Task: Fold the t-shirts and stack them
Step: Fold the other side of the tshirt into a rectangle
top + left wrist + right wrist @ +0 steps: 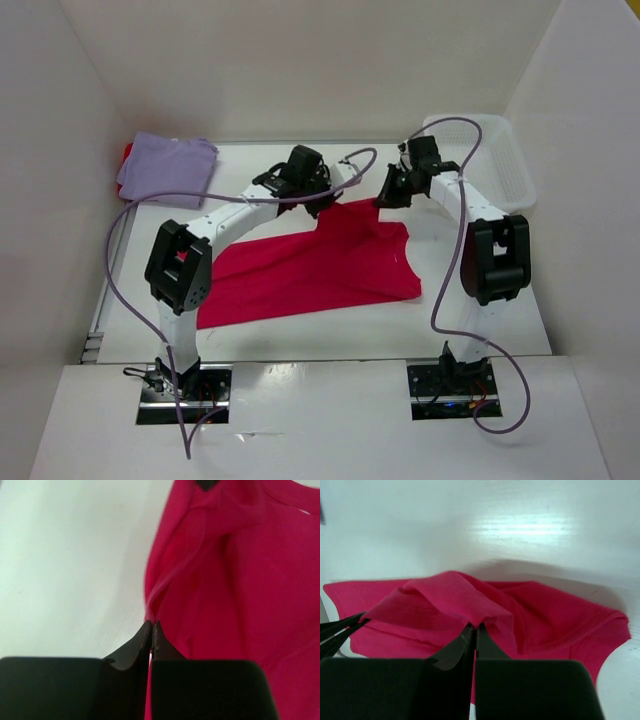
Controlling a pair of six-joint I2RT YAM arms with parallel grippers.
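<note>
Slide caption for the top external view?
Left gripper and right gripper shut on the far edge of the crimson t-shirt; folded lavender t-shirt far left, white bin far right.

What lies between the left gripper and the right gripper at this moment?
A raised ridge of the pinkish crimson cloth t-shirt, pinched by the left gripper and the right gripper at its ends. Clearest in the right wrist view.

- No text, label, brand or number can be read on the crimson t-shirt [300, 275], the lavender t-shirt [165, 168] or the white bin [512, 170].
- The base plates [185, 385] of the arms may carry small markings, but they are too small to read.
- Both wrist views show only plain cloth and bare bench [70, 570].
</note>
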